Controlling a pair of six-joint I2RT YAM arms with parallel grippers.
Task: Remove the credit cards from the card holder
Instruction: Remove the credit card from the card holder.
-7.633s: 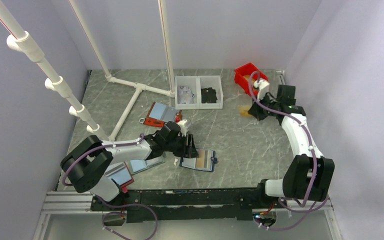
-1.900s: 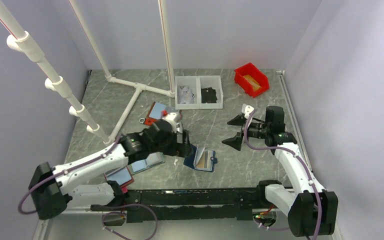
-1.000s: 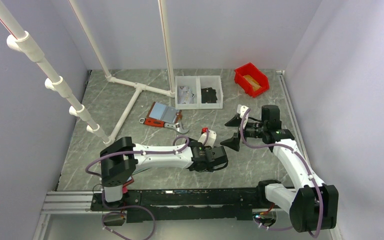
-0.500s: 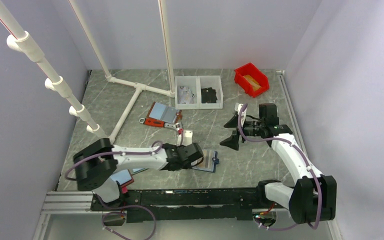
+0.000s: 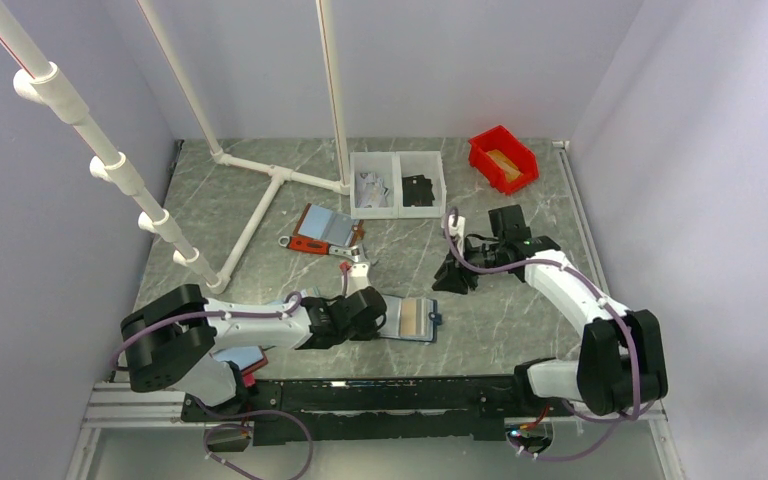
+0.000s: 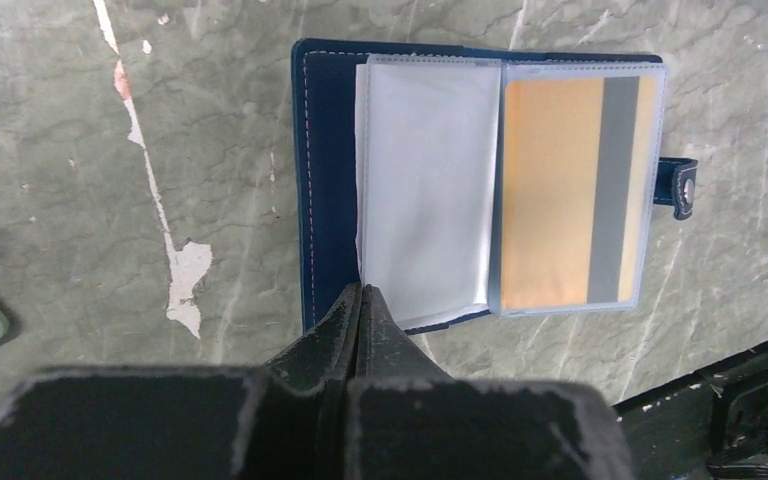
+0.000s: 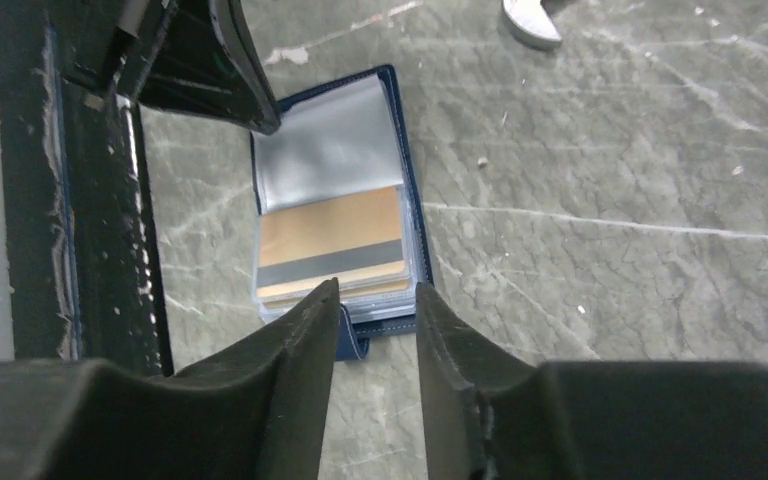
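Card holder point(image 6: 325, 180): one navy bifold lies flat and open on the table point(image 5: 520, 320), in front of the arm bases and between the two grippers. Its clear sleeves face up and its strap tab point(image 6: 678, 188) points toward the right arm.

Left gripper point(image 6: 360, 300): the fingers are pressed together, with the tips resting on the holder's near edge beside the empty sleeve. This contact probably pins the holder against sliding. Whether any cover material is caught between the tips cannot be told.

Right gripper point(image 7: 375, 290): the fingers stand partly apart and hold nothing. It hovers over the tab end, lined up with the card's long edge.

Count:
- One tan card point(image 6: 550, 195) shows, inside the sleeve nearest the tab.
- No black card is visible in the holder.
- One red-edged holder point(image 5: 320, 228) lies well behind.
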